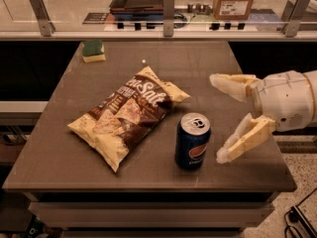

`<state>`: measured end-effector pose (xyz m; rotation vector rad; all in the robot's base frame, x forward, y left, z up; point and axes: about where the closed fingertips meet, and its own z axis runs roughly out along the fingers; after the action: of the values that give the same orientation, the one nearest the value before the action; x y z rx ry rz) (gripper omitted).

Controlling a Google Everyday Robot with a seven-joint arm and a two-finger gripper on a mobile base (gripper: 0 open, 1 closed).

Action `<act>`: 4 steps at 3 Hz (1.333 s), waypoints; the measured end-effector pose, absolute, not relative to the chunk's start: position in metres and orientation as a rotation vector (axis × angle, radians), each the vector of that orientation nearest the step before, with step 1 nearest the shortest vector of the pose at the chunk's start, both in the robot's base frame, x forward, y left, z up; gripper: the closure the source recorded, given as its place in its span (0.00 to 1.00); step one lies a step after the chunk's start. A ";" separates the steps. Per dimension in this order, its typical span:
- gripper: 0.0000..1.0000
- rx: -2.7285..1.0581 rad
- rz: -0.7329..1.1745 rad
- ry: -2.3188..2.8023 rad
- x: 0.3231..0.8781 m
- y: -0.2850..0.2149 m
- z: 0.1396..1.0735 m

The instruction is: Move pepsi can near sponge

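Note:
The pepsi can (192,141) stands upright near the table's front edge, dark blue with a silver top and the round logo facing front. The sponge (93,50), green over pale yellow, lies at the table's far left corner. My gripper (217,118) reaches in from the right, its two cream fingers spread wide open and empty. It sits just right of the can, not touching it. The lower fingertip (223,156) is closest to the can.
A large brown and yellow chip bag (127,114) lies between the can and the sponge, in the table's middle. The brown table (54,157) ends close in front of the can. A railing, a cardboard box (234,0) and a tray stand behind the table.

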<state>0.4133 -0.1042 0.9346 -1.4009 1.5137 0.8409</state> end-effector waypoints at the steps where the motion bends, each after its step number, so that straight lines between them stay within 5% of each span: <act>1: 0.00 -1.361 0.898 1.494 0.411 -0.093 0.929; 4: 0.00 -1.260 0.937 1.414 0.405 -0.078 0.889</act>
<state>0.4051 -0.0782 0.8889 -1.2602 1.4138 0.9371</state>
